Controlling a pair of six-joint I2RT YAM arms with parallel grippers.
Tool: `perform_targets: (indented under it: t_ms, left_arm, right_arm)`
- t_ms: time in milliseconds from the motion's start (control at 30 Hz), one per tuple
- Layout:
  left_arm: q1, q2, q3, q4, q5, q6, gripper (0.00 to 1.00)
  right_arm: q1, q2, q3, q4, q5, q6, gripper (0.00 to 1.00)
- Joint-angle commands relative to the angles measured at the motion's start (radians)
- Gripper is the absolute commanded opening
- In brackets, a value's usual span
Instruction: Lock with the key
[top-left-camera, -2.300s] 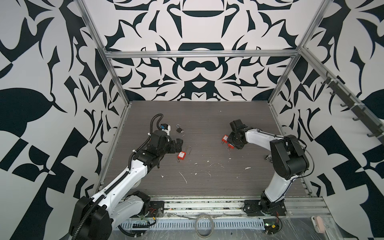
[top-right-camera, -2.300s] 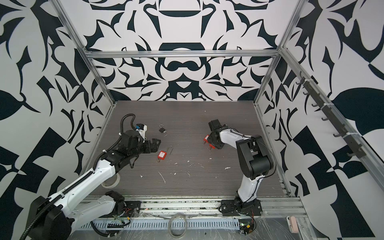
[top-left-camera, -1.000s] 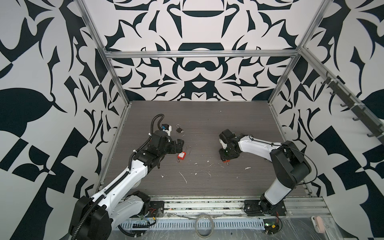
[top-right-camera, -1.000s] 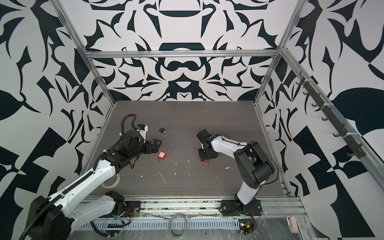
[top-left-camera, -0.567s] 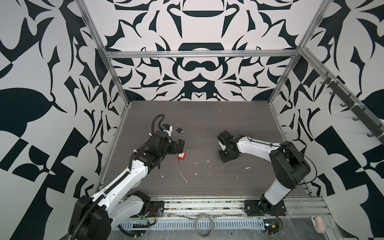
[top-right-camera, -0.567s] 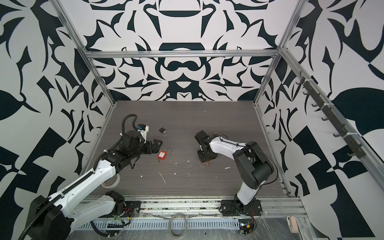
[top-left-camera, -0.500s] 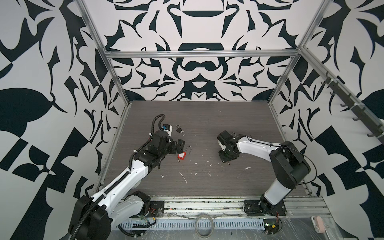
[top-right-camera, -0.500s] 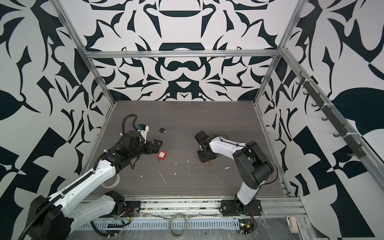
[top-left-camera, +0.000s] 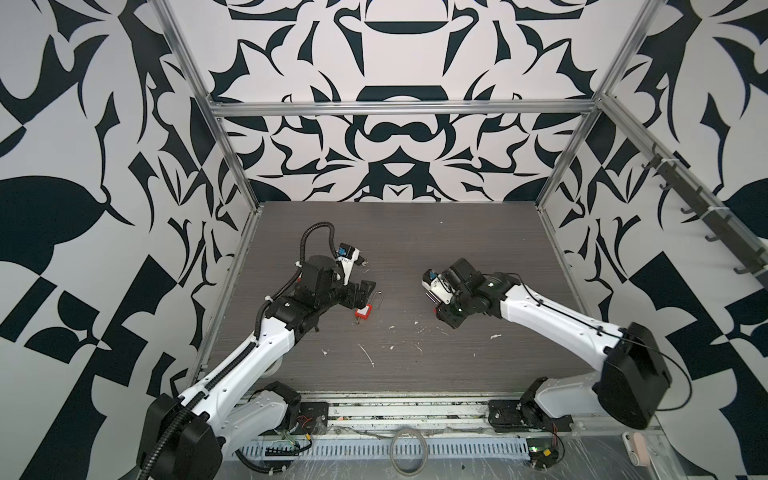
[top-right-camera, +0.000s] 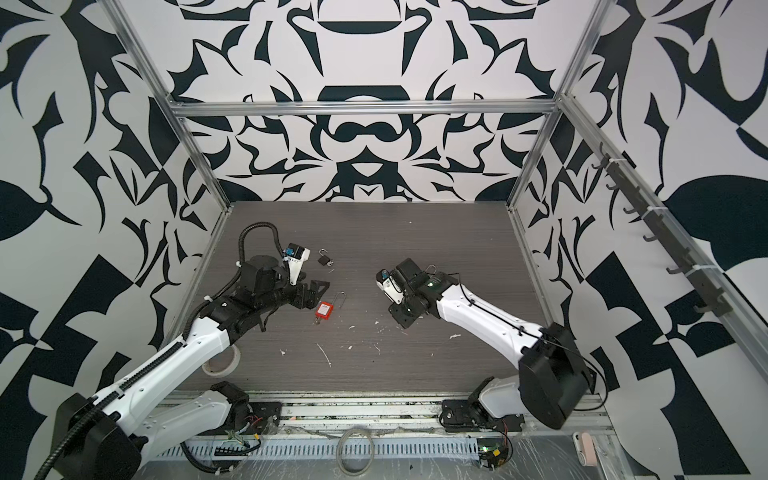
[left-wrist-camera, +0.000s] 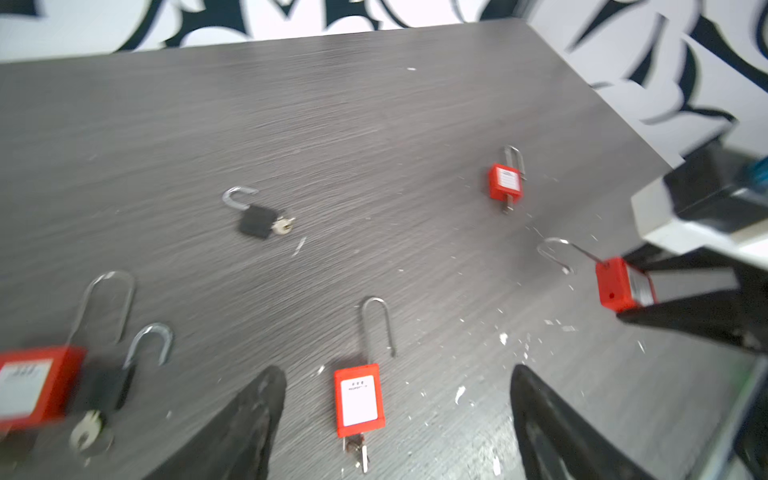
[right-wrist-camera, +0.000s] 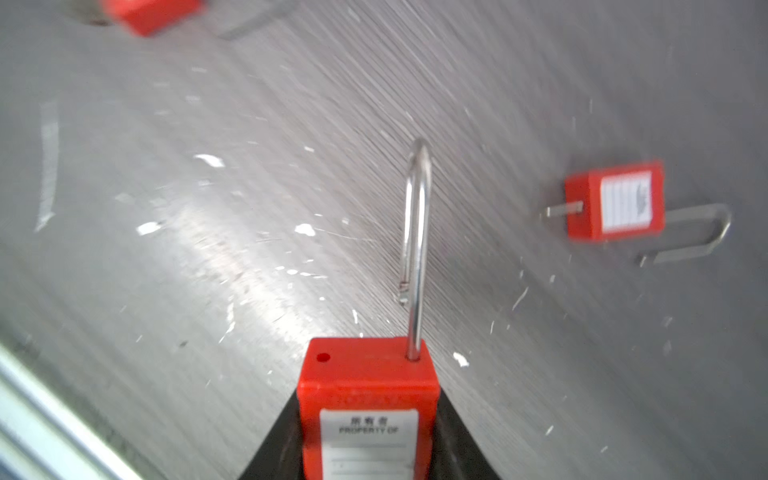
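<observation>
**Left end effector (left-wrist-camera: 397, 370) open over the keyed padlock (left-wrist-camera: 359, 399), right arm clamped on another**

We see 2 red padlocks in play. The right end effector (right-wrist-camera: 368, 399) is clamped on the body of the held padlock (right-wrist-camera: 368, 374), which it carries clear of the counter (top-left-camera: 415, 249) as far as we can tell. Its shackle (right-wrist-camera: 417, 249) stands open with 1 leg free. Whether a key sits in its base we cannot tell, since the jaws hide that end.

The left end effector is open, its 2 fingers (left-wrist-camera: 249, 419) spread wide and touching nothing. Between them, flat on the counter, lies the keyed padlock, label up, with the key (left-wrist-camera: 358, 451) in its base and its own shackle unlatched. In a top view this padlock (top-left-camera: 363, 311) sits just beside the left fingertips and well apart from the right arm.

The relation that matters is this: the padlock's long axis runs in line with the way the left fingers point, key end toward the wrist, shackle end away. The jaws therefore stand either side of the body's narrow width. We judge that a straight descent and squeeze would take the body, not the key. The left arm is clearly nearer, and the right is occupied.
</observation>
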Motion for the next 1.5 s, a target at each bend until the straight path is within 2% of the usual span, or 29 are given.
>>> perform_targets:
  t_ms: [0, 67, 233, 467, 667, 767, 900, 1100, 1467]
  left_arm:
    - [-0.004, -0.032, 0.016, 0.041, 0.24, 0.239, 0.78]
    - [-0.004, -0.043, 0.005, 0.06, 0.38, 0.344, 0.7]
    - [-0.004, -0.04, -0.013, 0.094, 0.535, 0.48, 0.69]
    - [-0.02, 0.001, -0.012, 0.094, 0.74, 0.614, 0.59]
    - [-0.085, 0.05, -0.013, 0.092, 0.684, 0.666, 0.55]
    - [-0.097, 0.089, 0.0, 0.092, 0.668, 0.671, 0.49]
    - [-0.105, 0.123, -0.003, 0.151, 0.64, 0.636, 0.49]
    - [-0.142, 0.16, 0.006, 0.168, 0.616, 0.65, 0.48]
    - [-0.171, 0.182, 0.009, 0.155, 0.613, 0.645, 0.33]
  right_arm:
    - [0.005, -0.077, 0.004, -0.051, -0.133, -0.286, 0.26]
    - [0.005, -0.104, 0.018, -0.096, -0.181, -0.388, 0.26]
    - [0.005, -0.128, 0.047, -0.147, -0.262, -0.514, 0.26]
    - [0.008, -0.114, 0.106, -0.173, -0.287, -0.527, 0.25]
    - [0.018, -0.115, 0.116, -0.175, -0.325, -0.53, 0.25]
    - [0.025, -0.115, 0.119, -0.167, -0.32, -0.528, 0.25]
    - [0.037, -0.111, 0.128, -0.172, -0.326, -0.525, 0.25]
    - [0.047, -0.113, 0.125, -0.168, -0.356, -0.525, 0.25]
    - [0.065, -0.112, 0.133, -0.157, -0.345, -0.518, 0.25]
